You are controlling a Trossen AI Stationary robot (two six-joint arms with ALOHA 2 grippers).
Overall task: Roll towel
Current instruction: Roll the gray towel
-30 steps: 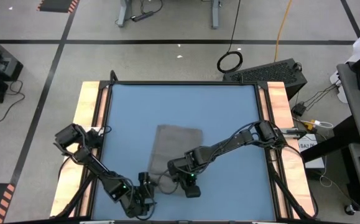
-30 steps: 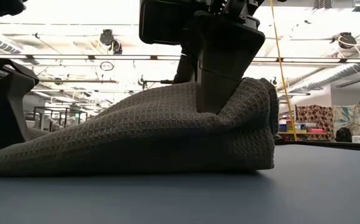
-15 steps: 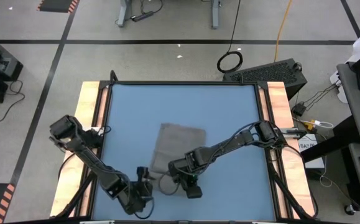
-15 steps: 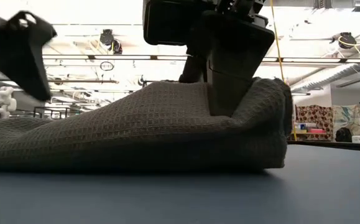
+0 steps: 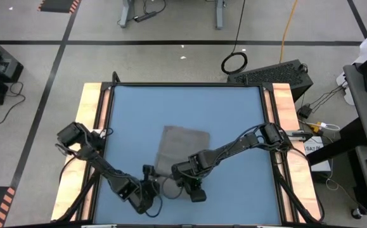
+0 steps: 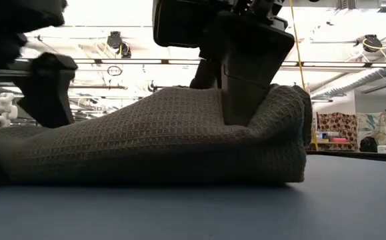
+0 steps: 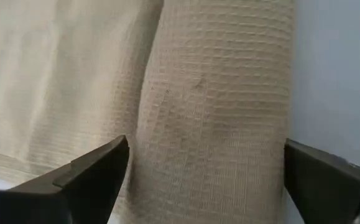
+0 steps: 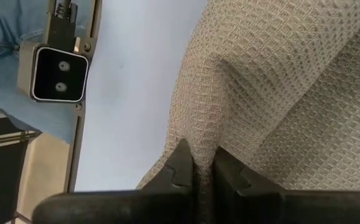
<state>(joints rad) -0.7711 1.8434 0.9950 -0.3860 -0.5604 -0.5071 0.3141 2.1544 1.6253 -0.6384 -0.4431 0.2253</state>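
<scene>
- Towel (image 5: 180,152) lying just below centre of the blue worktop (image 5: 234,114), near edge lifted into a fold.
- Right gripper (image 8: 203,163) at 6 o'clock, jaws pinched tight on that fold.
- Left gripper (image 7: 204,177) at 7 o'clock, jaws wide, straddling the fold, gripping nothing.
- Rolling barely begun; next probably: left jaws closing, both carrying the edge toward 12 o'clock.

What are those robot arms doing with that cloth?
They are rolling up a grey towel on a blue table. The right gripper has its fingers pinched shut on a fold of the towel at the near end, lifting it into a hump. The left gripper hangs over the rolled part next to it with its fingers wide open, not gripping anything. The far part of the towel lies flat on the table, not rolled yet.
</scene>
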